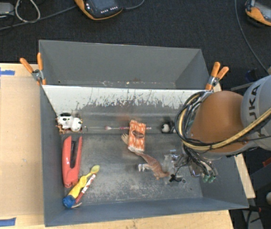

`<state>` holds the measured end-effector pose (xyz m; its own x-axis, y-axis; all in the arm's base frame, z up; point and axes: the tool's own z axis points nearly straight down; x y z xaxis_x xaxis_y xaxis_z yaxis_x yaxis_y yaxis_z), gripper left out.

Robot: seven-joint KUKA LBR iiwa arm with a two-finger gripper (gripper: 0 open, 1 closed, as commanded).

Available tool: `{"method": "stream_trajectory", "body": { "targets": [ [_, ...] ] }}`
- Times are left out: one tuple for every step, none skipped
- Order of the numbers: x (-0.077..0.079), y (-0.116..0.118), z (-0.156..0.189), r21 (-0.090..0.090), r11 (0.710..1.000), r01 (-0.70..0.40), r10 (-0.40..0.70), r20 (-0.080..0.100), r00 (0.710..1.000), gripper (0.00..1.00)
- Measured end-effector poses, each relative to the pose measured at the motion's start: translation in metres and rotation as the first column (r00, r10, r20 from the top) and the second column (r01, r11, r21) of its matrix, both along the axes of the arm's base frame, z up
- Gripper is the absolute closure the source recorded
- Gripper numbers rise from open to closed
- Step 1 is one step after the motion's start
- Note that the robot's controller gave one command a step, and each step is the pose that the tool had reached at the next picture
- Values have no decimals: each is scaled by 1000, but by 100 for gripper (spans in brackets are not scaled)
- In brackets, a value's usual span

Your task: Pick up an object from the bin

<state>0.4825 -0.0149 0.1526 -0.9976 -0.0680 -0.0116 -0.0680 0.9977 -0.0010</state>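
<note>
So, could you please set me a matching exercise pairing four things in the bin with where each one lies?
Things:
1. white and black toy
2. red tool
3. orange patterned packet
4. brown figure

Places:
A. middle of the bin, nearer its back wall
B. just beside the gripper
C. back corner on the view's left
D. along the wall on the view's left

Pairs: 1-C, 2-D, 3-A, 4-B.

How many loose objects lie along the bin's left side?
4: white-and-black toy in the far corner, red tool just nearer, yellow-and-blue toy and red-and-white pen-like object at the front. None seems hidden there.
</note>
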Motion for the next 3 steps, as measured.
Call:
{"method": "stream_trajectory", "body": {
  "targets": [
    [-3, -1, 1, 1, 1000, -2, 2, -17, 1000, 100],
    [38, 38, 31, 1, 1000, 4, -4, -6, 1000, 100],
    [32, 27, -30, 0, 1000, -3, 3, -5, 1000, 100]
  ]
}}
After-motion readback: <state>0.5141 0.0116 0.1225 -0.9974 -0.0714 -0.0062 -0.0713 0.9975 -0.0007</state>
